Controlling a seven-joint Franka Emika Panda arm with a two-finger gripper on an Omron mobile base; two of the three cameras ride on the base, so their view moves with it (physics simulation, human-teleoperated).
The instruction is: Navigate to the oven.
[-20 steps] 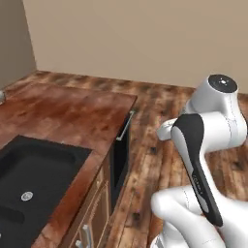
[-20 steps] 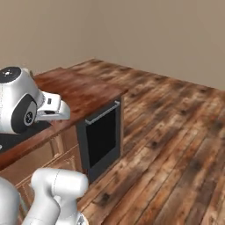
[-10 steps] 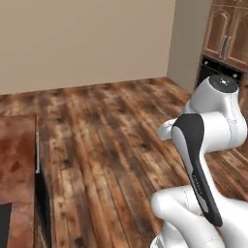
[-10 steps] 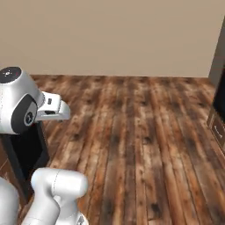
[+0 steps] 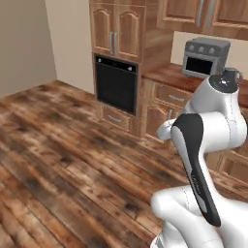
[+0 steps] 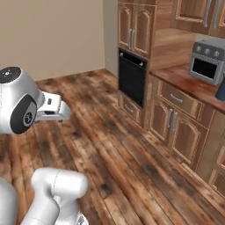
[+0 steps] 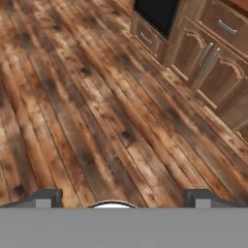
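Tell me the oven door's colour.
Black, on the oven; clearest in the left base view.

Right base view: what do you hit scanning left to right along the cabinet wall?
Tall upper cabinet doors over the oven → base cabinet doors → grey toaster oven on the counter.

We see a dark-stained wood plank floor [image 5: 63, 145] w/ knots, running up to a plain beige wall [image 6: 52, 35]. Wood cabinetry lines the far side: upper cabinet doors [image 5: 115, 29] w/ silver handles, base cabinets [image 6: 178, 127] w/ arched panel doors, drawers above them. A reddish wood countertop [image 6: 193, 85] carries a grey toaster oven [image 5: 205, 57].
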